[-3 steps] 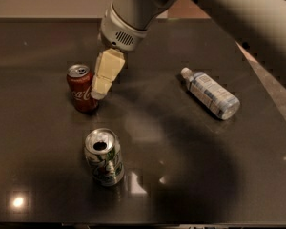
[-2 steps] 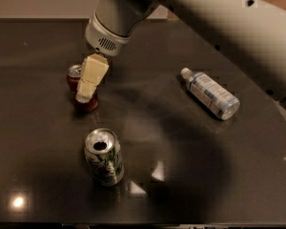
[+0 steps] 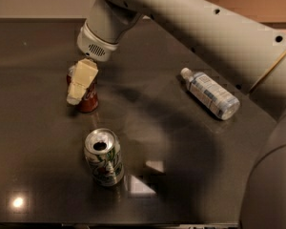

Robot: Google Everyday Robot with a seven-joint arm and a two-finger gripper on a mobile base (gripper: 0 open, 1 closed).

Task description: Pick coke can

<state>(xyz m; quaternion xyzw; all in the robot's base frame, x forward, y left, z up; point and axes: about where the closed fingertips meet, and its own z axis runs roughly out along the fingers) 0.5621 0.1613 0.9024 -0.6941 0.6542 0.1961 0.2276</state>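
Camera view: pincer [image 3: 81, 82] down over coke can [image 3: 89, 100], covering its top and left side.
Can: upright on bench [image 3: 38, 151].
Grip: cannot tell whether clenched or released.

On the counter [image 3: 190, 175], the gripper [image 3: 79, 90] is at the coke can [image 3: 90, 100]. An open can [image 3: 104, 157] stands in front of the coke can, and a bottle [image 3: 210, 93] lies to its right.

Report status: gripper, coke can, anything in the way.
Gripper at the coke can, covering its left side. Can upright on the table. Green-patterned can and lying water bottle sit apart, not blocking.
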